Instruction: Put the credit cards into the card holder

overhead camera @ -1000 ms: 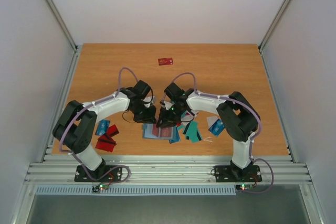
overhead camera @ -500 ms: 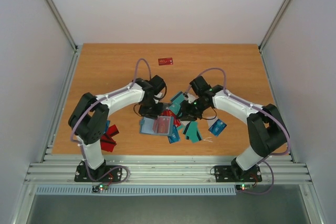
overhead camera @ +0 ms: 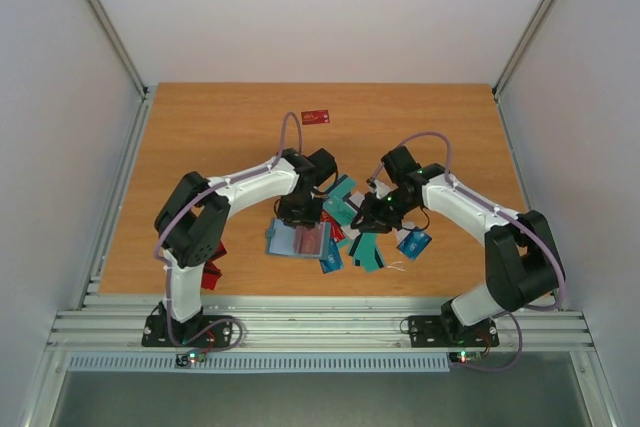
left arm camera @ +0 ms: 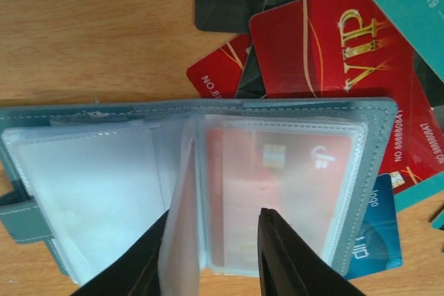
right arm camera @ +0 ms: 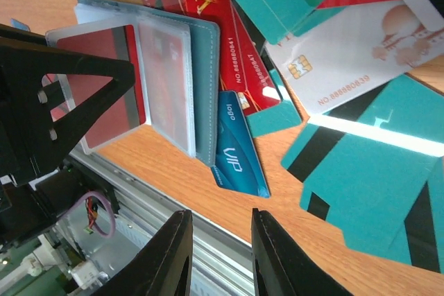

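Holder: card holder lies open mid-bench, with a red card inside its 3 o'clock sleeve.
Cards: loose heap at the holder's 3 o'clock; a lone red one at 12 o'clock.
Left claw: spread, with a clear leaf standing between the jaws, unpinched.
Right claw: spread, empty, over the heap.
Handling: the cards look light, stiff and slick; probably best pinched at an overhanging edge. The sleeves look floppy.
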Available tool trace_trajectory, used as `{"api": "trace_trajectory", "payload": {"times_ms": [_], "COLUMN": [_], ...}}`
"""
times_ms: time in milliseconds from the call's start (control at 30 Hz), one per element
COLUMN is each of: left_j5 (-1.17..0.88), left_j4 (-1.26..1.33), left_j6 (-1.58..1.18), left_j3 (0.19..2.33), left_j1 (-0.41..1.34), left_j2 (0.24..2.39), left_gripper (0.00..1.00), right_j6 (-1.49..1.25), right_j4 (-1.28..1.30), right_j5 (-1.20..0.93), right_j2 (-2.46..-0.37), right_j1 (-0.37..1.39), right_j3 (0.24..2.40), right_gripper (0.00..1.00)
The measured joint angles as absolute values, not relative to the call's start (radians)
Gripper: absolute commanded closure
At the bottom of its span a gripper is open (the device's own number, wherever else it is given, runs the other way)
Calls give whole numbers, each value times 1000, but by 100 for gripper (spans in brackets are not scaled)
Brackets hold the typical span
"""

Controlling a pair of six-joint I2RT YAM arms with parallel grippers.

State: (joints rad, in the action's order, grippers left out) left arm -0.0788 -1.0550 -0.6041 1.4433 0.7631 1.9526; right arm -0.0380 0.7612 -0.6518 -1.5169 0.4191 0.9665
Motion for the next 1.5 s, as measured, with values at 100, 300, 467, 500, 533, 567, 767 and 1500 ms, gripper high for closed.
{"api": "trace_trajectory", "payload": {"times_ms": [100, 300, 467, 500, 533, 567, 767, 1500], "left_j5": [-113, -197, -249, -261, -272, -291, -401, -342], "left_j4": [-1049, -1035, -1034, -1029, -1025, -1011, -876, -812], "left_j6": [-630, -663, -686, -691, -693, -698, -708, -416], "left_j3": [1444, 1469, 1525, 1532, 1537, 1539, 1526, 1519], "left_j1": [764, 766, 769, 769, 769, 769, 770, 681], "left_j2": [1959, 2008, 2030, 2032, 2035, 2037, 2030, 1905], "left_gripper": [61, 58, 56, 56, 56, 56, 49, 43], "right_j6": [-34, -9, 7, 9, 10, 13, 21, -97], "right_j4": [765, 776, 784, 787, 789, 793, 796, 681], "right_j5": [-661, -683, -701, -704, -706, -708, -720, -784], "right_j2": [-1497, -1444, -1425, -1420, -1416, -1411, -1377, -1452], "right_j1": [396, 344, 305, 299, 294, 289, 255, 201], "right_j3": [949, 930, 927, 927, 927, 927, 926, 925], "right_gripper": [74, 74, 74, 73, 73, 73, 73, 63]}}
